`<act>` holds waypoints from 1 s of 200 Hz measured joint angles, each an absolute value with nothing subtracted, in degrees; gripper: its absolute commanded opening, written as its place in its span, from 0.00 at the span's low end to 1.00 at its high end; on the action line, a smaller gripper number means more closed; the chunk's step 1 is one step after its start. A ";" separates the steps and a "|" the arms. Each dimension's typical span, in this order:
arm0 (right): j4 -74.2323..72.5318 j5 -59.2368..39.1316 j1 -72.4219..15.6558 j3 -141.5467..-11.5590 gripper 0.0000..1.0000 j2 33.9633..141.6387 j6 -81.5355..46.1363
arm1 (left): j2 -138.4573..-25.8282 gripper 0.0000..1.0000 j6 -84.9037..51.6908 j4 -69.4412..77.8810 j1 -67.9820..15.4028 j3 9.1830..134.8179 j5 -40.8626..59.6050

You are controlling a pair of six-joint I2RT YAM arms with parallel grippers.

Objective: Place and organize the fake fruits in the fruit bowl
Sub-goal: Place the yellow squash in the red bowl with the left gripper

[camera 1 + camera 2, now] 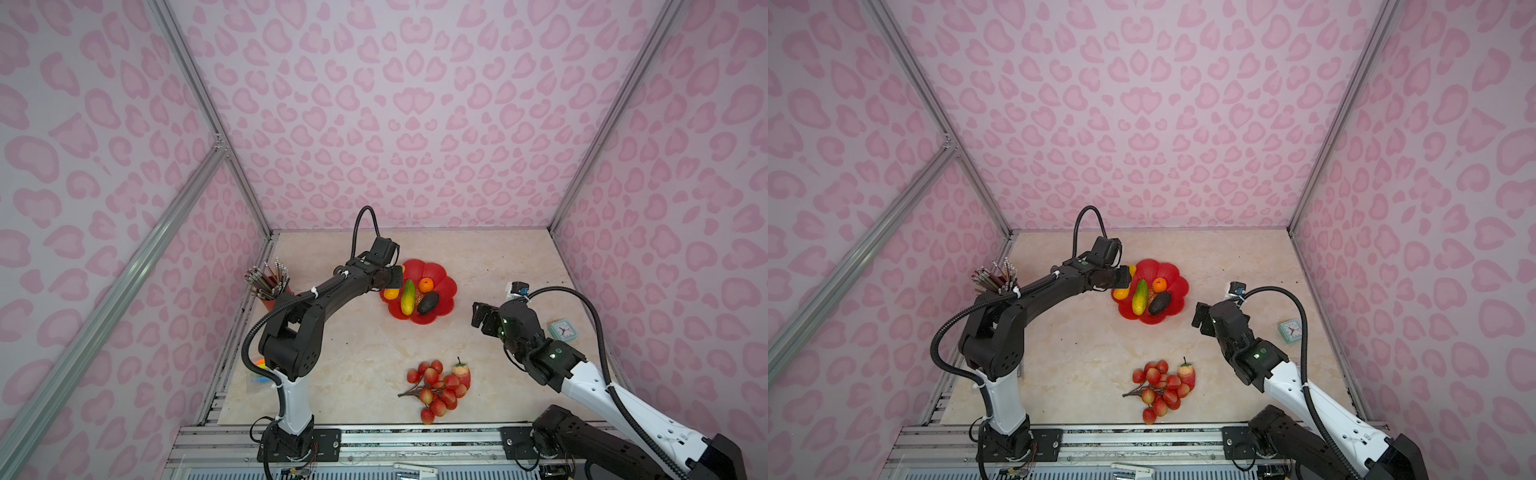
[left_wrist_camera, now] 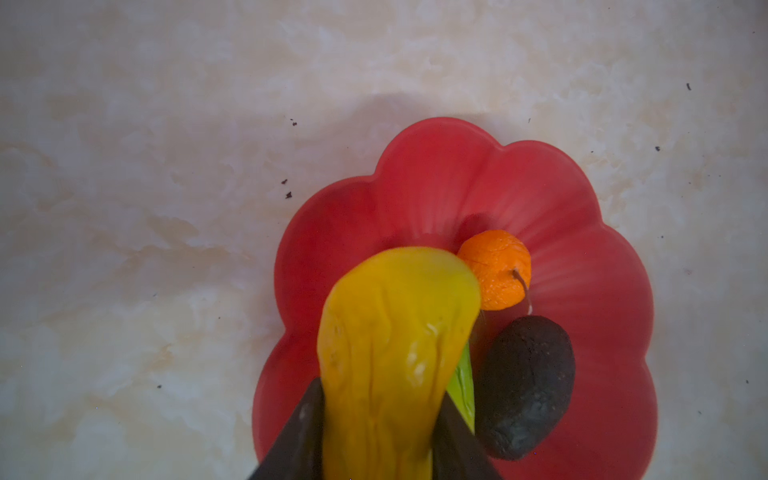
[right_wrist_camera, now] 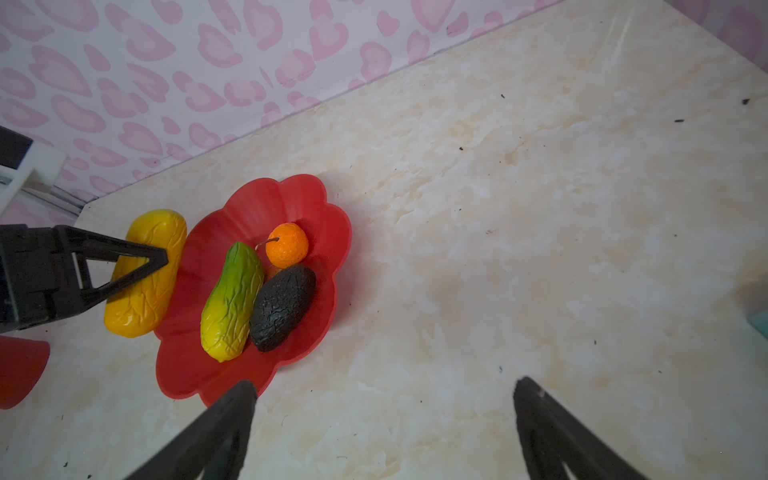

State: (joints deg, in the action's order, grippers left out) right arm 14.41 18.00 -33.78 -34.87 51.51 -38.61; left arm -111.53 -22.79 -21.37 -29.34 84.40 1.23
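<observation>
My left gripper (image 2: pixel 380 395) is shut on the yellow-orange gourd (image 2: pixel 390 332), holding it at the left rim of the red scalloped fruit bowl (image 1: pixel 419 270). In the bowl lie a green-yellow oblong fruit (image 1: pixel 407 297), a small orange (image 1: pixel 425 285) and a dark avocado (image 1: pixel 428 303). The red berry cluster (image 1: pixel 436 390) and the strawberry (image 1: pixel 462 372) lie on the table nearer the front. My right gripper (image 3: pixel 384 386) stands open and empty over bare table, to the right of the bowl (image 3: pixel 266 199). Both top views show the gourd (image 1: pixel 1121 293) mostly hidden under the left gripper (image 1: pixel 1124 278).
A red pencil cup (image 1: pixel 270 286) full of pencils stands at the left wall behind the left arm. A small teal clock (image 1: pixel 563 330) sits at the right wall beside the right arm. Coloured highlighters (image 1: pixel 259 363) peek out at the left edge.
</observation>
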 measured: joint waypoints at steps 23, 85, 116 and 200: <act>15.31 18.06 -33.58 -34.87 0.97 50.89 -38.57 | -114.83 0.43 -22.98 -22.28 -29.36 86.46 2.20; 17.67 18.52 -33.10 -35.97 0.95 50.89 -36.73 | -114.39 0.75 -24.10 -22.59 -29.36 86.56 4.36; 18.70 17.52 -33.10 -38.30 0.93 53.45 -33.30 | -107.37 0.77 -24.93 -21.47 -28.91 85.62 4.78; 19.27 12.43 -45.54 -47.29 0.87 64.25 -21.69 | -68.79 0.98 -31.57 -5.50 -17.50 55.18 0.84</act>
State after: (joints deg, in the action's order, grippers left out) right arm 19.27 12.43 -45.54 -47.29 64.25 -21.69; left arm -68.79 -31.57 -5.50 -17.50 55.18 0.84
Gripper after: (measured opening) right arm 0.881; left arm 0.959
